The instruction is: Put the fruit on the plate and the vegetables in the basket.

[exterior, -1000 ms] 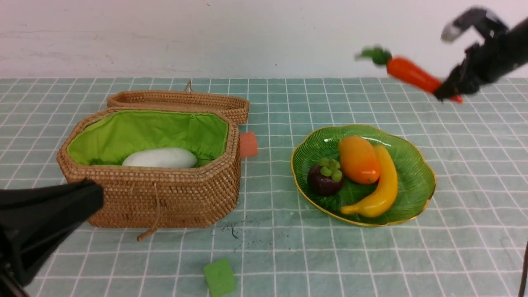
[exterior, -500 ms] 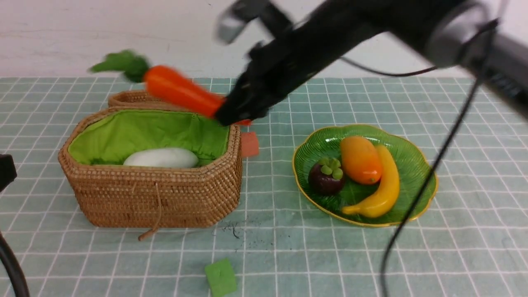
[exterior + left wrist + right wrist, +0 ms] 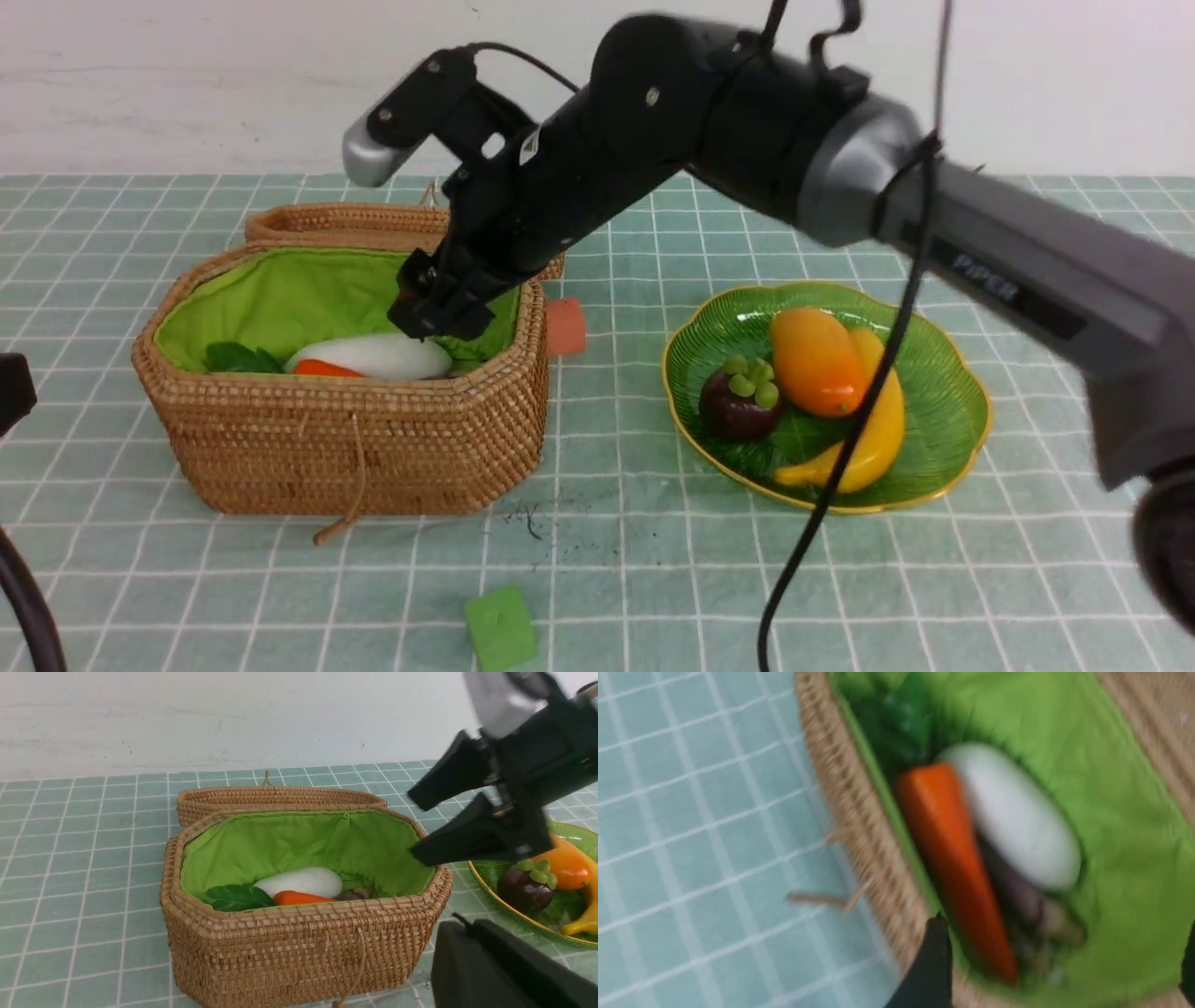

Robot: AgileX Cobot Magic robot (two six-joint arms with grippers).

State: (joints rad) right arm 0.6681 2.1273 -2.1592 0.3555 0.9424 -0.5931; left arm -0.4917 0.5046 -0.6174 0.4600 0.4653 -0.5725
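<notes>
Woven basket (image 3: 355, 448), lid open, on checked tabletop (image 3: 653, 560): holds white radish (image 3: 373, 355), carrot (image 3: 322, 369) lying beside it, and a dark purple eggplant (image 3: 352, 893), partly hidden.

Right end effector (image 3: 434, 313): over the basket's right end, jaws spread, holding nothing.

Left end effector (image 3: 504, 970): closed, empty, near the basket's front.

Green glass plate (image 3: 943, 411): right of basket; carries mango (image 3: 812, 359), banana (image 3: 873, 429), mangosteen (image 3: 738, 401).

Loose: orange block (image 3: 564, 327), green cube (image 3: 499, 627).

The right arm extends forward and across to the robot's left, its right gripper (image 3: 439, 313) angled downward with jaws spread apart and empty, while the left gripper (image 3: 495, 970) is closed, held high.
</notes>
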